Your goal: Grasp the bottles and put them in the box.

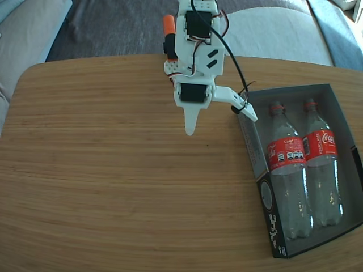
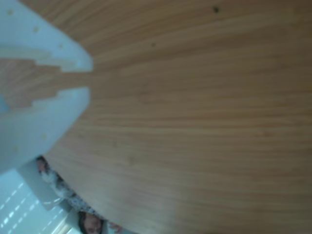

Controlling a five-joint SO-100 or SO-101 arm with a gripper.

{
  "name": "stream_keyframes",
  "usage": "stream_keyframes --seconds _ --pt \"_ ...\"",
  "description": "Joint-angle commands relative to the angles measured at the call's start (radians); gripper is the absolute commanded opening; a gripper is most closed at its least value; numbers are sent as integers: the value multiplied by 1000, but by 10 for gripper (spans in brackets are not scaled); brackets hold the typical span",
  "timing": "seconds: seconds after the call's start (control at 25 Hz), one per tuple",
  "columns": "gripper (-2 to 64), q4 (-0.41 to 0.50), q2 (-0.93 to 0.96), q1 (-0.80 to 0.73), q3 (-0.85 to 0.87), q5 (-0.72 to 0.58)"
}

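Coca-Cola script legible on the red label of the right bottle (image 1: 321, 164); left bottle (image 1: 288, 170) shows red label with small white print, unreadable. Both lying side by side in the box (image 1: 258, 164), necks toward the far end. Gripper (image 1: 191, 131) over bare table (image 1: 113, 170), left of the box, apart from both bottles; fingers nearly closed, empty. Sofa (image 1: 272, 31) beyond table.
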Motion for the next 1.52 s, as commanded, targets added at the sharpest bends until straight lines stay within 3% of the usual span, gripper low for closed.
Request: stream_keyframes --seconds 0.0,0.24,1.48 --pt "-4 0 11 6 -17 -5" --pt "-4 18 11 81 -20 -5" --pt "-4 18 11 81 -20 -5"
